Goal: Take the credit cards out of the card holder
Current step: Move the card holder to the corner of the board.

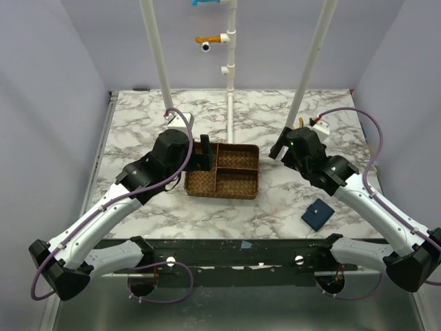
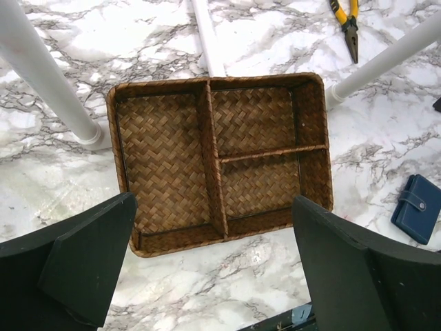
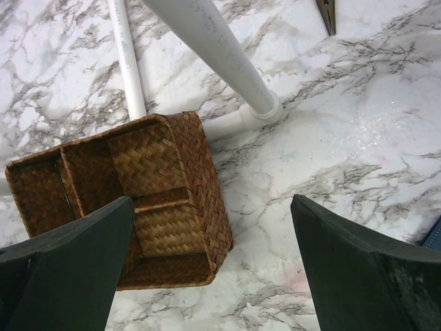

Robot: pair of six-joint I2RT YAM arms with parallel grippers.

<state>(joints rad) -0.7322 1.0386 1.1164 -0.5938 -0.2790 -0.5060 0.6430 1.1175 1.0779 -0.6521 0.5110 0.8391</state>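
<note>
The card holder [image 1: 317,214], a small navy wallet folded shut with a snap strap, lies flat on the marble near the front right. It also shows at the right edge of the left wrist view [image 2: 418,208], and as a sliver in the right wrist view [image 3: 435,234]. The credit cards are hidden. My left gripper [image 1: 204,154] hangs open over the left end of the wicker tray, nothing between its fingers [image 2: 212,201]. My right gripper [image 1: 278,145] is open too, above bare marble right of the tray [image 3: 211,201], well behind the holder.
A brown wicker divided tray [image 1: 222,195] with three empty compartments sits mid-table [image 2: 313,124] [image 3: 207,179]. White frame poles [image 1: 157,62] [image 1: 313,58] and a centre post [image 1: 229,103] rise behind it. Yellow-handled pliers [image 2: 348,24] lie at the back right.
</note>
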